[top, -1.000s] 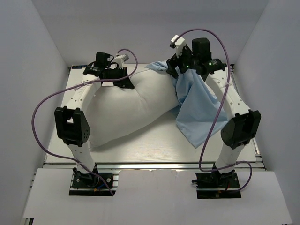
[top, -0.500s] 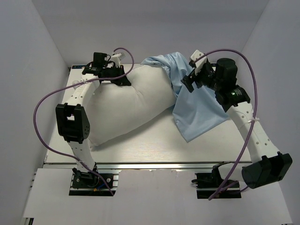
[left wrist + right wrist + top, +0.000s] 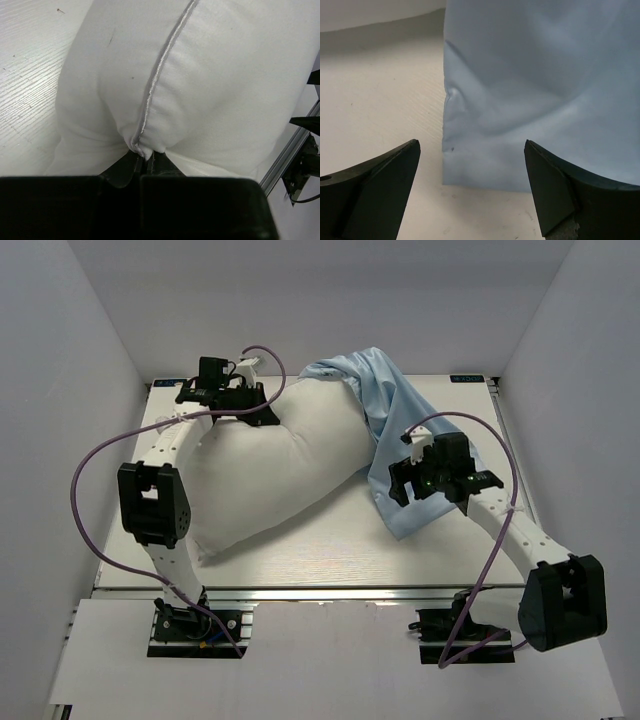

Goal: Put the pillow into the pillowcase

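Observation:
The white pillow [image 3: 270,465] lies slantwise across the table, its far right end under the light blue pillowcase [image 3: 385,400]. The pillowcase drapes over that end and runs down flat to the table at the right. My left gripper [image 3: 262,416] is shut on the pillow's far left edge. In the left wrist view the seam of the pillow [image 3: 200,75] is pinched in the left gripper [image 3: 145,159]. My right gripper [image 3: 404,488] hovers open over the pillowcase's near end. In the right wrist view the right gripper [image 3: 472,145] straddles the near left corner of the pillowcase [image 3: 530,100], not touching it.
White walls close in on the table [image 3: 300,550] at the left, back and right. A metal rail [image 3: 330,591] runs along the near edge. Purple cables [image 3: 90,465] loop out from both arms.
My right arm has swung from the back of the table toward the front and come down over the pillowcase's near end. The pillowcase's near corner has shifted slightly back and to the left. The left gripper has stayed put.

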